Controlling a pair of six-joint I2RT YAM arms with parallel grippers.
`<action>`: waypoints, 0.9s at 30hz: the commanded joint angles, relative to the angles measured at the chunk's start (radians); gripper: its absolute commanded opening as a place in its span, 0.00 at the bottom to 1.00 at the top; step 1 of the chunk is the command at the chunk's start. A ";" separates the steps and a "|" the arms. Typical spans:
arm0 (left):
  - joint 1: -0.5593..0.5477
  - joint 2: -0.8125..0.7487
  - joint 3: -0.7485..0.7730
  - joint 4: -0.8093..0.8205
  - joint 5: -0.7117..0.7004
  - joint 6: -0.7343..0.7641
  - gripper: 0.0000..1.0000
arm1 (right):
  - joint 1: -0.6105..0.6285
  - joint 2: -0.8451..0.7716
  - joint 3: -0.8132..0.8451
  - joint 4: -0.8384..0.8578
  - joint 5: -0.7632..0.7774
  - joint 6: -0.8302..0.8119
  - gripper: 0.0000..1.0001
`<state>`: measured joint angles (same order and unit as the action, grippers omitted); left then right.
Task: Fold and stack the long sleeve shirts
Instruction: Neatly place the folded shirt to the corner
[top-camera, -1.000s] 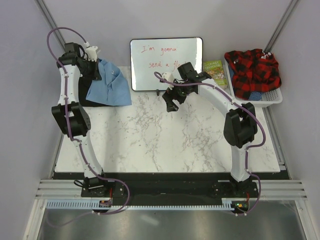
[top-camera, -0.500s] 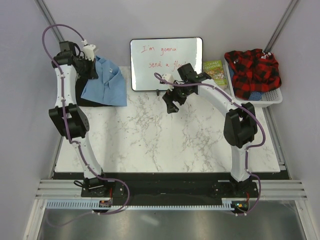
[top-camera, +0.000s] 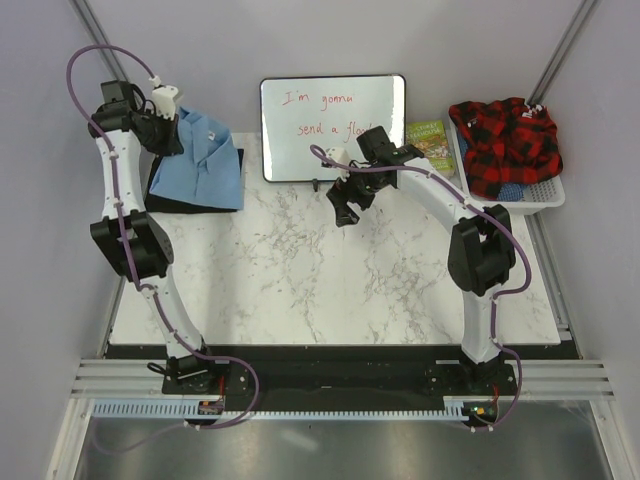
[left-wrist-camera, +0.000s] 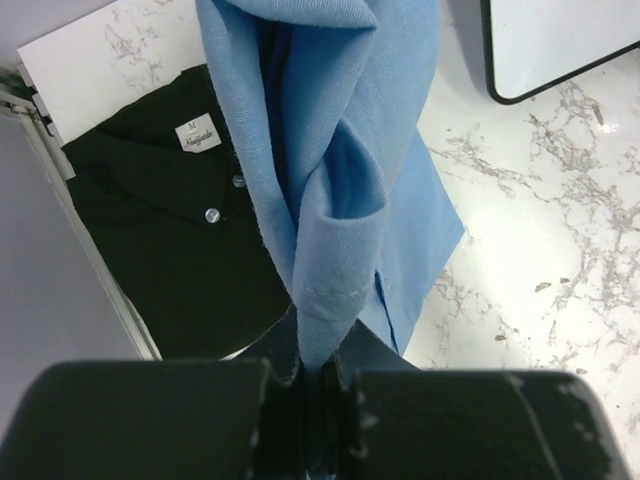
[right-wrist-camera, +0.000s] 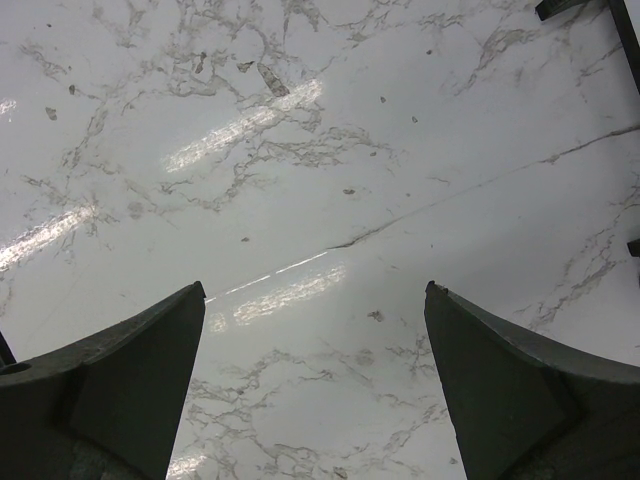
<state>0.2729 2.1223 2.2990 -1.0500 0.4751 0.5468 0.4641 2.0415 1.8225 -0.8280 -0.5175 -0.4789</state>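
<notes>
Operator: What is the left side doing?

Inspector: Your left gripper (left-wrist-camera: 318, 375) is clamped tight on a bunched fold of the light blue shirt (top-camera: 207, 162). The wrist view shows the cloth pinched between the fingers and running away from them in a gathered ridge. The gripper sits at the far left corner of the counter (top-camera: 330, 270).

Operator: And the shirt itself?

Inspector: From above, its body is spread over the black shirt (left-wrist-camera: 170, 240), left of the whiteboard (top-camera: 333, 125). The end in your gripper looks raised off the pile. How far it is lifted I cannot tell.

Operator: Condition of the black one?

Inspector: It lies flat on the counter in that corner, under the blue one. Black cloth shows past the blue shirt's near edge and right edge. The wrist view shows its white neck label (left-wrist-camera: 191, 133) and two buttons (left-wrist-camera: 212, 215) facing up.

Operator: The right side?

Inspector: Your right gripper (right-wrist-camera: 312, 290) stands wide apart and holds nothing. Only bare marble shows between its fingers. It hangs over the counter just in front of the whiteboard, well apart from both shirts.

Operator: Anything else to note?

Inspector: A basket (top-camera: 545, 195) at the far right holds a red-and-black plaid garment (top-camera: 505, 140).
</notes>
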 joint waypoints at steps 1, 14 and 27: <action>0.026 0.047 0.033 0.068 -0.007 0.059 0.02 | -0.005 -0.010 0.001 -0.008 -0.015 -0.009 0.98; 0.051 0.126 0.050 0.180 0.026 0.140 0.02 | -0.004 0.013 0.017 -0.019 -0.016 0.002 0.98; 0.069 0.205 0.046 0.222 0.016 0.200 0.08 | -0.008 0.016 0.014 -0.031 -0.004 -0.009 0.98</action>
<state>0.3279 2.2982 2.3032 -0.8871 0.4919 0.6991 0.4603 2.0464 1.8225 -0.8474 -0.5175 -0.4786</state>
